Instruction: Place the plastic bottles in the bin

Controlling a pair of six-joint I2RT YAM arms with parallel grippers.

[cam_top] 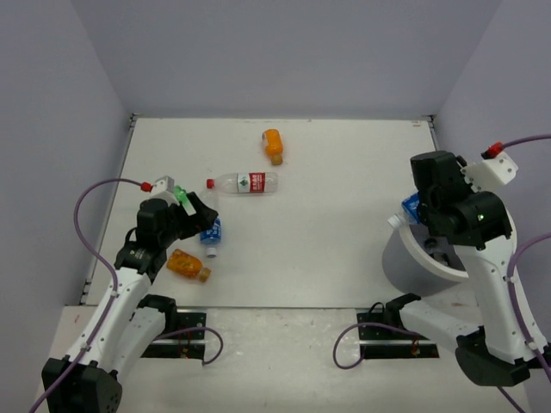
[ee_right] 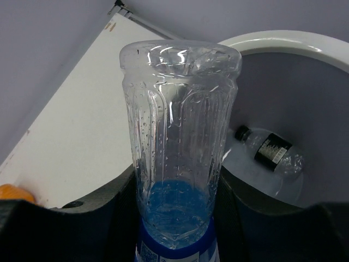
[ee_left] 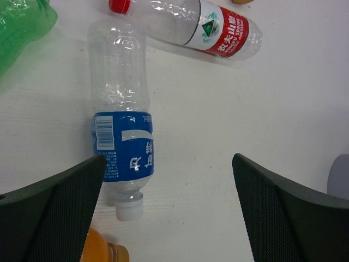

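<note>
1. The left gripper (ee_left: 169,164) is seen with its jaws spread wide and nothing grasped; it hangs over the table (cam_top: 336,215).
2. Below it, a blue-labelled bottle (ee_left: 122,136) is laid flat on the table, with its white cap towards the camera. It is found close to the left finger (ee_left: 54,213), not in the middle of the gap.
3. A red-labelled bottle (ee_left: 202,27) with a red cap is laid just beyond it, lying crosswise.
4. A near orange bottle (cam_top: 188,264) is placed beside the left arm, just next to the cap of the blue-labelled bottle.
5. A far orange bottle (cam_top: 273,144) is seen alone near the back of the table, well apart from both arms.
6. A green plastic thing (ee_left: 22,27) is seen at the upper left corner of the left wrist view; what it is cannot be told.
7. The right gripper (ee_right: 177,218) is clamped on a held bottle (ee_right: 180,153), clear with a blue label. It is gripped at the label end and its base is pointed towards the camera.
8. The held bottle is kept at the rim of the bin (ee_right: 283,41), not yet inside it.
9. In the grey inside of the bin, a dark-labelled bottle (ee_right: 267,150) with a dark cap is already laid.
</note>
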